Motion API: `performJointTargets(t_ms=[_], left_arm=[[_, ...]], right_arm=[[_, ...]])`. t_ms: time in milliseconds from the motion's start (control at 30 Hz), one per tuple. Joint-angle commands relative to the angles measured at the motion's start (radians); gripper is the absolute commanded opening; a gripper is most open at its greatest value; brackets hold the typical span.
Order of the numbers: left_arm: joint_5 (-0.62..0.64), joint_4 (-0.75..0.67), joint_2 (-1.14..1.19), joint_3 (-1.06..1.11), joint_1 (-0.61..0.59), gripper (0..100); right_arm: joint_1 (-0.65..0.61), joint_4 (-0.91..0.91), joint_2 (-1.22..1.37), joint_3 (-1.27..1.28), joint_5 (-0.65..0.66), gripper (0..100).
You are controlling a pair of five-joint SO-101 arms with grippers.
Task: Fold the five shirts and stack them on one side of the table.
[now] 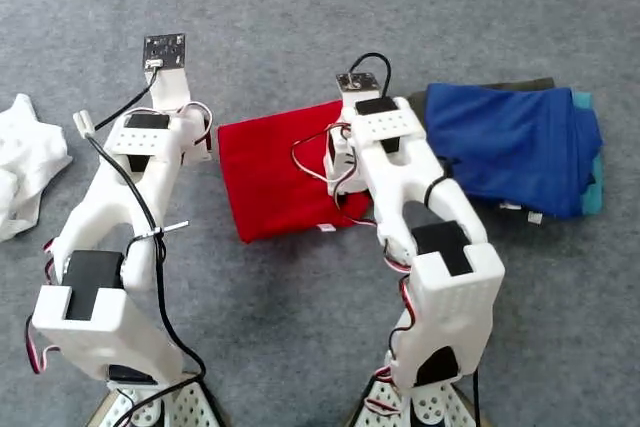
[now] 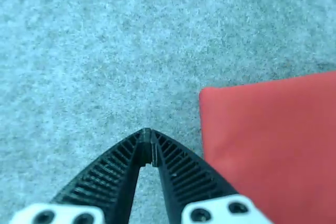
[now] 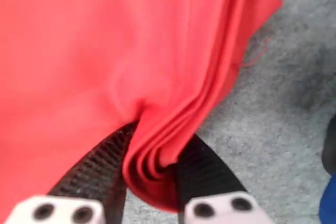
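**Operator:** What sits closest to my right wrist camera?

**Describer:** Your right gripper point(image 3: 160, 145). Its two black ribbed fingers are clamped on the folded edge of the red shirt point(image 3: 79, 51). Several layers bunch between them, so the hold seems meant to carry the whole fold in one piece.

**Operator:** And my left gripper?

**Describer:** Your left gripper point(image 2: 148, 135) is closed tip to tip on nothing. It hangs over bare grey table point(image 2: 105, 35), just beside the red shirt's opposite corner and not touching the cloth.

**Operator:** Where are the other shirts?

**Describer:** A folded stack lies near the red shirt on its gripped side. The blue shirt point(image 1: 510, 147) is on top, with a teal edge point(image 1: 592, 182) and a dark layer point(image 1: 520, 85) showing beneath. A crumpled white shirt point(image 1: 25, 162) lies well apart from the red shirt on the other side, at the table's edge, and is not yet folded.

**Operator:** How much room do I have?

**Describer:** Only a narrow strip of table separates the red shirt from the stack, and your right arm lies over it. You would probably need to lift the fold clear so it doesn't drag the blue shirt's near edge. Beyond the red shirt, away from the arm bases, the table is open.
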Motion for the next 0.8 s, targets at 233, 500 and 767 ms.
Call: performJointTargets(t_ms=[233,500,767], left_arm=[[0.176,0.15,-0.005,-0.177,0.019,12],[0.276,0.071,0.081,-0.179,0.079,27],[0.276,0.209,0.313,-0.444,0.096,27]], right_arm=[[-0.011,-0.002,0.022,0.015,0.006,1.5],[-0.011,-0.057,0.022,0.013,-0.012,1.5],[-0.011,-0.066,0.081,0.005,-0.035,1.5]])
